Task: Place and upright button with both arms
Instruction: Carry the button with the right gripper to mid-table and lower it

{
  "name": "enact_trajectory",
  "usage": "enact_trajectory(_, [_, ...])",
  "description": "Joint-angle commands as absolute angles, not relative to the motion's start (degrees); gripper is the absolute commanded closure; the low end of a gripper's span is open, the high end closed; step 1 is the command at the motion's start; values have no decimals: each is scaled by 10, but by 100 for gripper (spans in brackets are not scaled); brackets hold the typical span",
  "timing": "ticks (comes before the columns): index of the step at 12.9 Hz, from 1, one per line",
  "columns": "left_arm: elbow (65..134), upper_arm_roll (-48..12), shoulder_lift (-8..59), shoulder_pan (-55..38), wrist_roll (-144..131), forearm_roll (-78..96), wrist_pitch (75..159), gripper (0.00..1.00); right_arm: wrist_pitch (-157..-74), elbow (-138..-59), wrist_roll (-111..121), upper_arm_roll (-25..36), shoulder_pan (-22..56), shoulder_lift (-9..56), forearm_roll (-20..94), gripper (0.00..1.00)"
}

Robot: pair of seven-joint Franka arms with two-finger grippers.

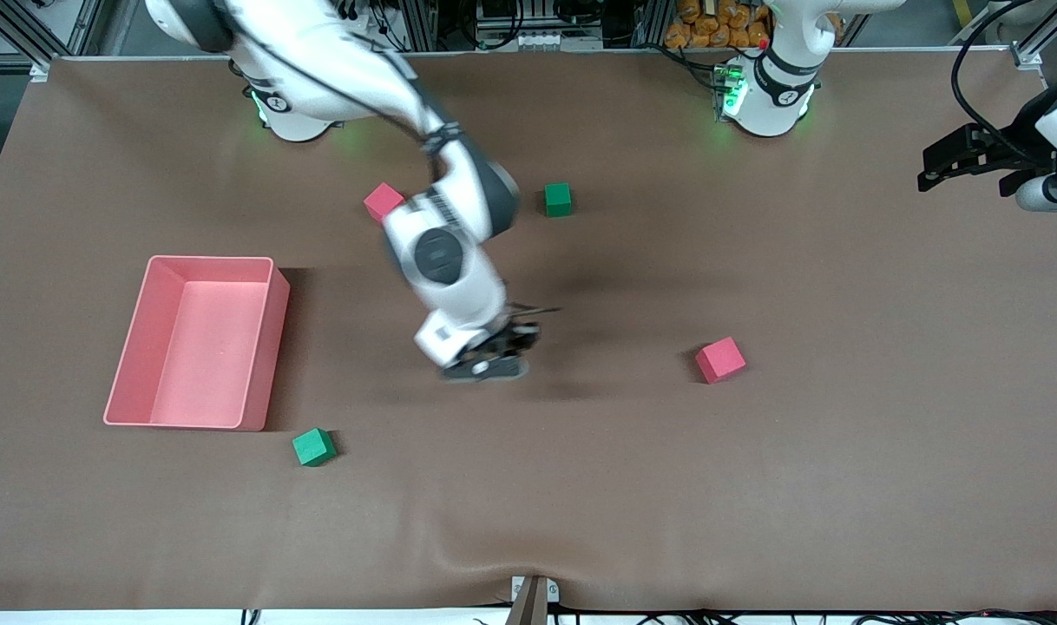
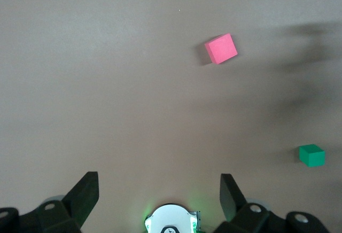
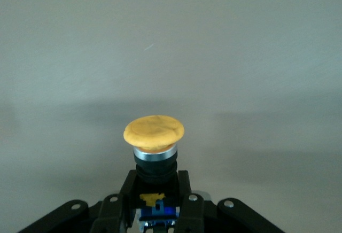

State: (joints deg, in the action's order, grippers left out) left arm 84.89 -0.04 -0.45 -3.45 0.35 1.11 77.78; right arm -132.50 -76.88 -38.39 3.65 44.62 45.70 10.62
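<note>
Gripping: I am holding the small cylindrical push-button with the round orange cap and black-and-blue body (image 3: 154, 153) in my right gripper (image 1: 494, 351), fingers closed on its body just below the metal ring.
Pink bin: an open rectangular pink plastic bin (image 1: 264, 347) is sitting toward the right arm's end of the table.
Cubes near it: a green foam cube (image 1: 313, 447) is lying nearer the front camera than the bin; a red foam cube (image 1: 383, 200) is lying near my right arm's base.
Right gripper: I am hanging low over the middle of the brown table (image 1: 581, 486); whether the button is touching the cloth I cannot tell.
Key relation: the button's long axis is running out from my fingers, cap leading and body seated between them, so I judge that uprighting depends on tipping that axis until the cap faces up.
Middle cubes: a second green foam cube (image 1: 558, 199) and a second red foam cube (image 1: 720, 359) are lying toward the left arm's end.
Left gripper: my left gripper (image 1: 962, 161) is waiting over the table's edge at its own end, fingers (image 2: 85, 193) spread wide and holding nothing.
Nearer arm: my right one, by far.
Writing: a yellow mark on the button's body is showing, but I am reading no words on it.
</note>
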Motion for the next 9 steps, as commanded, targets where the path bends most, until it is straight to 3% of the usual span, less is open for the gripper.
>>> enact_trajectory(1, [845, -3, -3, -33, 6, 9, 770, 0, -1341, -713, -434, 47, 480, 511, 120, 100])
enact_trajectory(4, [845, -4, -3, -33, 8, 9, 770, 0, -1341, -709, -439, 47, 483, 544, 120, 100])
enact_trajectory(9, [846, -4, 2, -33, 9, 10, 768, 0, -1281, -709, -518, 37, 495, 541, 121, 97])
